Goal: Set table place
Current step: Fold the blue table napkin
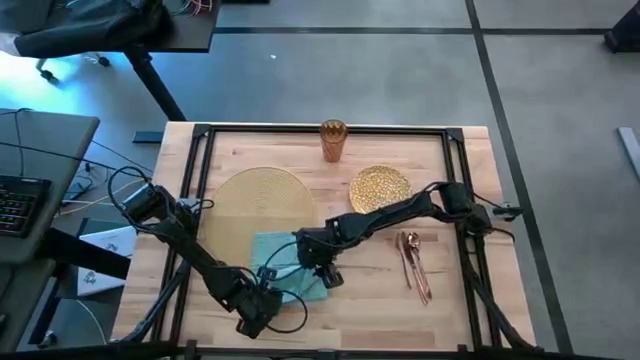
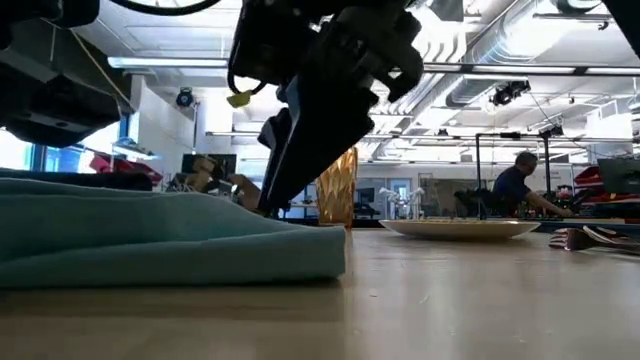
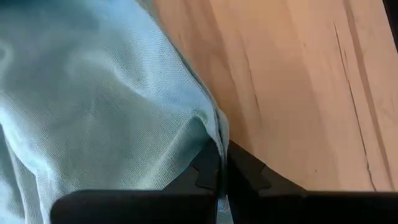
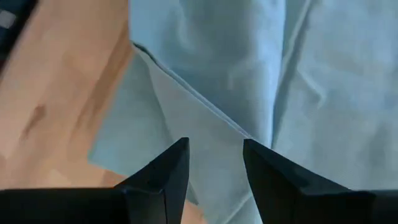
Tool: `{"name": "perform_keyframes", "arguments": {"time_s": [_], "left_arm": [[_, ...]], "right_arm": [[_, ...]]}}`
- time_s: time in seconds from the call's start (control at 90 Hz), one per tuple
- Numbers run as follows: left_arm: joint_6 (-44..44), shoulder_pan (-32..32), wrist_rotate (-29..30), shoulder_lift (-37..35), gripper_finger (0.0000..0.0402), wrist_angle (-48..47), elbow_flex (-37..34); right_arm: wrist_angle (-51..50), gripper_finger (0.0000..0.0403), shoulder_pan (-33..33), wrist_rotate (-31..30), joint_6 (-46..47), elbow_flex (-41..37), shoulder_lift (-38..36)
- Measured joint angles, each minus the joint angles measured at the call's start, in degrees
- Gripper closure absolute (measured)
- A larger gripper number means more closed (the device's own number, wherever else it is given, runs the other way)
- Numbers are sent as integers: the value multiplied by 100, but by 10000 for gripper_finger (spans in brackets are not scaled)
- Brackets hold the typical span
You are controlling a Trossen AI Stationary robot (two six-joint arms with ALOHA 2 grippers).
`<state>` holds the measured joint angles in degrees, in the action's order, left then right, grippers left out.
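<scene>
The teal napkin (image 1: 291,266) lies flat on the table (image 1: 370,310), near the front edge, its far corner overlapping the rim of the pale-gold placemat (image 1: 258,195). Both arms meet on it. The left pincer (image 3: 219,180) sits at the napkin's near-left corner, and the left wrist view shows its two dark fingers pressed together with a fold of the cloth's edge pinched between them. The right pincer (image 4: 214,168) hangs over the napkin's right side, pointing down, its fingers apart with a clear gap between them and a creased hem of cloth lying directly beneath that gap; it holds nothing. So the relation that matters is the hem under the right pincer: it runs slantwise across the opening, and the pincer would need to drop straight onto it and close to share the cloth with the left one. The left arm reaches along the table's left rail, elbow bent low toward the front; the right arm stretches in from the right rail across the table's middle. The gold plate (image 1: 380,187), amber cup (image 1: 333,139) and cutlery (image 1: 414,265) wait apart, to the right and back, not yet in place.
</scene>
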<state>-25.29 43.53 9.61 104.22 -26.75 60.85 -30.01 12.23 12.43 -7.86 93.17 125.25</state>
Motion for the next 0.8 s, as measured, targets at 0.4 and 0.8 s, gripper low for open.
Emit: {"name": "perform_keyframes", "arguments": {"time_s": [0.4, 0.8], "left_arm": [[-298, 0, 61, 0, 402, 1, 1], [-320, 0, 158, -2, 402, 3, 1]], "right_arm": [[-58, 267, 70, -791, 1555, -2, 75], [73, 288, -8, -528, 1556, -2, 135]]}}
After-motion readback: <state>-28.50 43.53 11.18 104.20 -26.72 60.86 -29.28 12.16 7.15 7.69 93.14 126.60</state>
